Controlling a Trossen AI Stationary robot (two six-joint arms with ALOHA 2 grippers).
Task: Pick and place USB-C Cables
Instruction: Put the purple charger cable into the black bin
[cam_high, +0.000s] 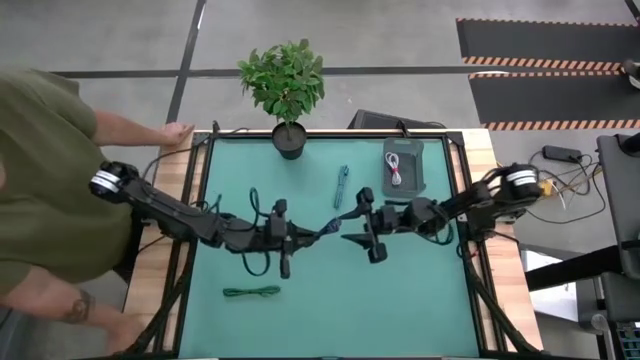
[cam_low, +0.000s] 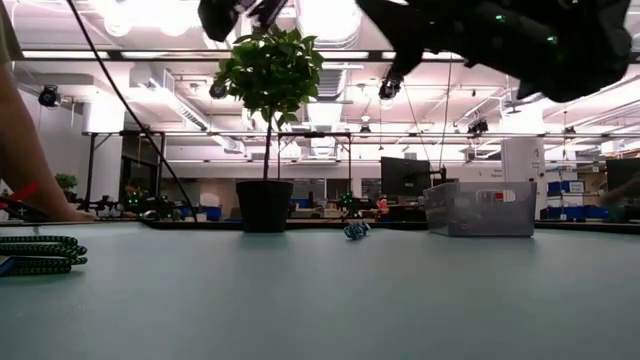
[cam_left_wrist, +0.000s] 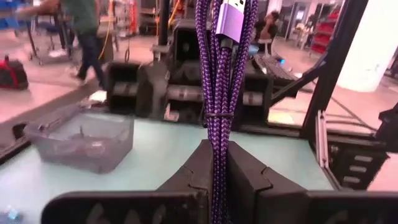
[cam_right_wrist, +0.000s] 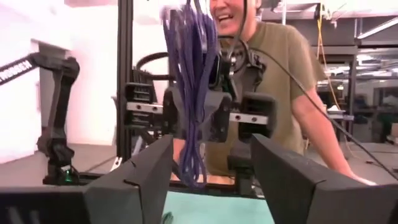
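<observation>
Above the middle of the green table (cam_high: 420, 290), both arms stretched inward from the two sides, nearly level, wrists facing each other.

Left gripper (cam_high: 296, 236): raised off the mat, reaching toward the centre, fingers (cam_left_wrist: 249, 177) pressed together on the purple cable (cam_left_wrist: 219, 99), pinching the bundle near one end. Bundle pointing straight out from the fingertips toward the other arm, silver-lilac plug at its far tip, a thin tie round its middle. In the high view, purple cable (cam_high: 327, 229) bridging the small gap between the two grippers.

Right gripper (cam_high: 360, 234): also raised, just beside the free end of the purple cable, fingers (cam_right_wrist: 140, 180) spread wide, nothing between them. Seen from the right wrist, purple cable (cam_right_wrist: 191, 106) hanging in front of the open fingers, clamped in the opposite gripper.

Elsewhere on the table: teal cable (cam_high: 341, 186) lying toward the far side, between the plant pot and the bin; green cable (cam_high: 251, 292) lying flat near the front left, well apart from both grippers; white cable with pink tie (cam_high: 396, 168) lying inside the grey bin (cam_high: 416, 176) at the far right. Potted plant (cam_high: 286, 85) at the far edge, centre.

At the left side, a person in an olive shirt (cam_high: 40, 190), one hand (cam_high: 178, 132) resting at the table's far left corner.
</observation>
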